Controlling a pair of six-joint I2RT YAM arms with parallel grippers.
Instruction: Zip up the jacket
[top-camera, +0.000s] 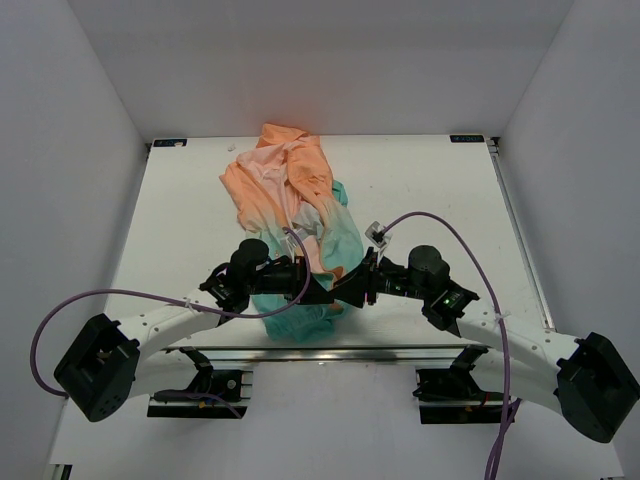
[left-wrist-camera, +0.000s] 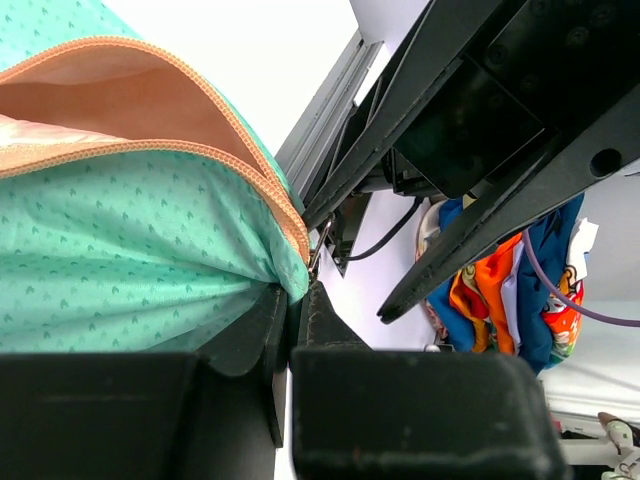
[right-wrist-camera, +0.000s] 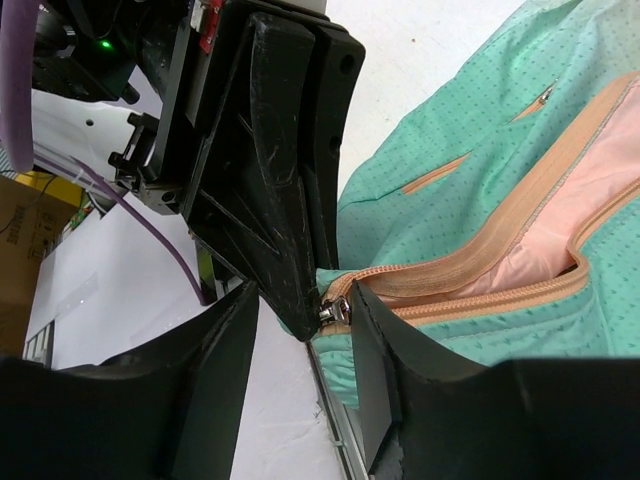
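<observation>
Teal hem fabric is clamped between the pressed-together fingers of the left gripper (left-wrist-camera: 295, 315), just beside the bottom end of the zipper (right-wrist-camera: 470, 270). The right gripper (right-wrist-camera: 305, 305) has its fingers apart, straddling the small metal slider (right-wrist-camera: 335, 310) without clearly touching it. The slider is tiny and the left fingertip sits right against it. The pads could therefore close on orange tape or thin cloth instead, or knock the other gripper. A weak hold at the hem would probably let the fabric bunch and jam the teeth. The jacket (top-camera: 290, 190) lies crumpled mid-table, with its peach hood far and its teal hem at the near edge between the arms. It rests on a plain white table (top-camera: 430, 180) boxed in by white walls (top-camera: 90, 90).
</observation>
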